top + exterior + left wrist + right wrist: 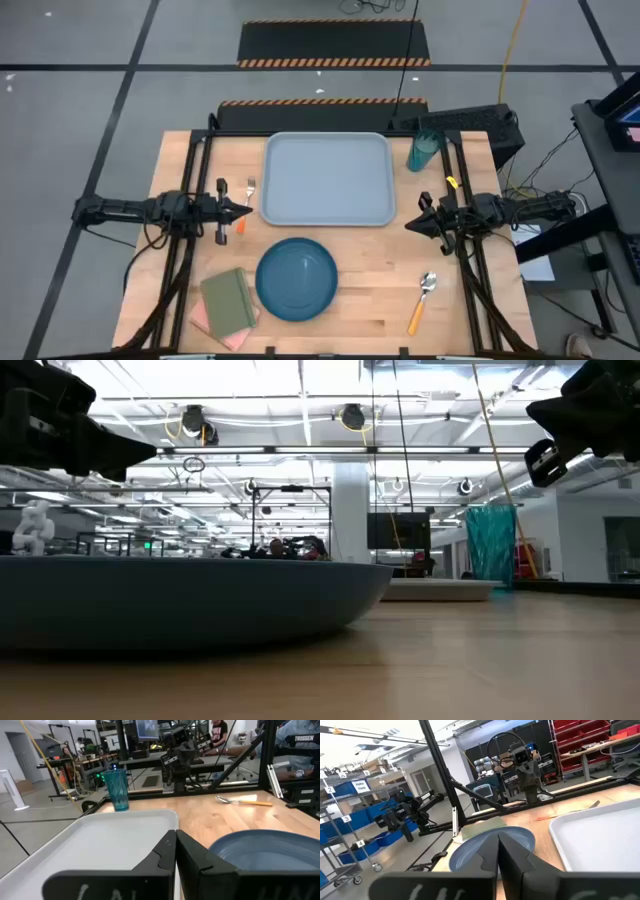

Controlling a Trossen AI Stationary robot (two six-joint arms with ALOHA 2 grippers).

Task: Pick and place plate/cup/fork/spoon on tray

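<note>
Grey-blue tray (328, 178), dark teal plate (296, 278), teal-green cup (423, 151) — orange-handled fork (246, 205) and spoon (422, 301) — pale wood counter (380, 280).

Readable text is sparse. Left wrist view: white "TROSSEN" lettering (303, 738) on a dark panel at the frame beyond the table. Right wrist view: number tags "2" (327, 790), "3" (347, 818) and "4" (362, 843) on the uprights of the wire rack with blue bins; a white sign (361, 785) on that rack has two lines of print, too small to read. The monitor (146, 727) in the left wrist view shows content, illegible. High and low views: no legible text; the hazard-striped mats (333, 43) carry only orange and black stripes, no wording.
</note>
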